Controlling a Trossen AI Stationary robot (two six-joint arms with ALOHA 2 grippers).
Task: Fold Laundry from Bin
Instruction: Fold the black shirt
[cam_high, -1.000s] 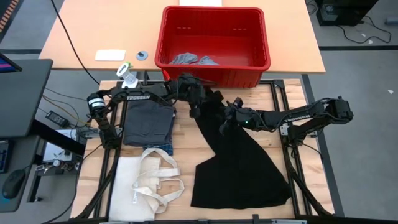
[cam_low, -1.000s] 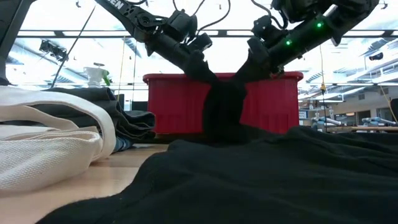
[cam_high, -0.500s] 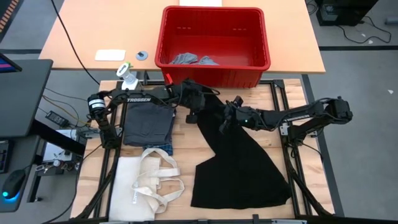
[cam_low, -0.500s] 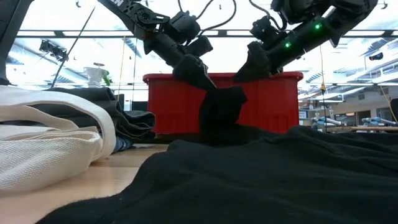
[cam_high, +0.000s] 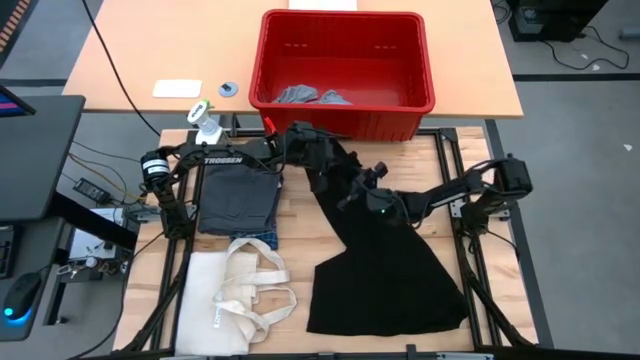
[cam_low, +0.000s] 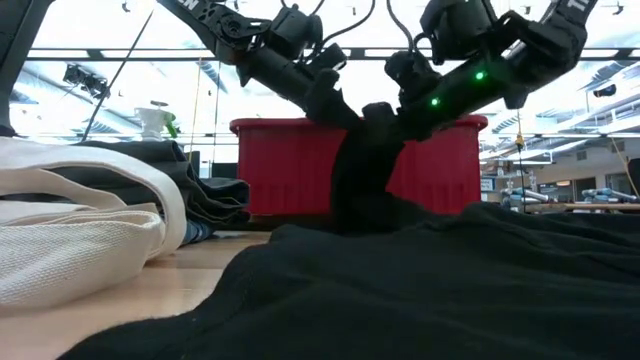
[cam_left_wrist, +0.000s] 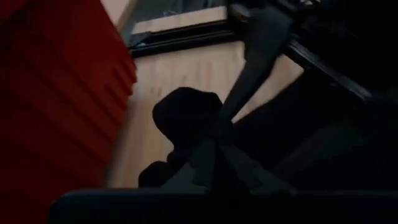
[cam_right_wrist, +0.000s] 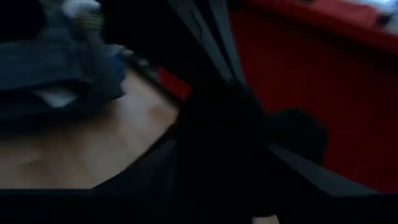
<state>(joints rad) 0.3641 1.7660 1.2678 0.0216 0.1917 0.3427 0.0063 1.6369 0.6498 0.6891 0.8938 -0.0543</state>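
Left hand (cam_high: 325, 172) clenched on soft black garment (cam_high: 385, 270), right hand (cam_high: 352, 192) grip unclear

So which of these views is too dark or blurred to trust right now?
Both wrist views: dim and soft, the black garment reads only as a silhouette beside the red bin. Low view: bright windows behind put the arms and garment in backlight, folds lost. High view: evenly lit and sharp, showing the left gripper and right gripper at the garment's top.
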